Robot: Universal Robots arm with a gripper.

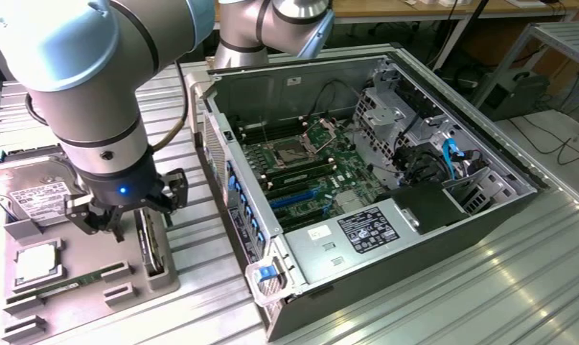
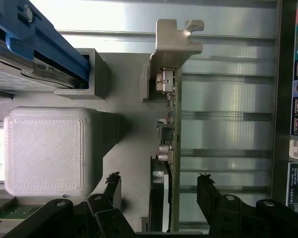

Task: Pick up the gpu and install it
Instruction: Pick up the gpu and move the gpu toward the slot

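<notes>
Hard drive (image 1: pixel 36 188): I see it standing on edge in the gray tray (image 1: pixel 163 284), apart from the gripper (image 1: pixel 134 219) toward the exterior view's left.
Processor chip (image 1: pixel 36 262) and RAM stick (image 1: pixel 65 287): both sit in the same tray, nearer the camera than the gripper and toward the exterior view's left of it.
Gripper: I read it as open. In the wrist view its 2 black fingers (image 2: pixel 111 191) stand spread, 1 on each side of the card, with a gap on both sides.
gpu (image 1: pixel 154 248): it stands on edge in its tray slot, right under the gripper and between the fingers. Its silver bracket (image 2: pixel 176 42) is at the end away from them.
Computer case (image 1: pixel 386 180): open, just beside the tray, on the exterior view's right of the gripper.
</notes>
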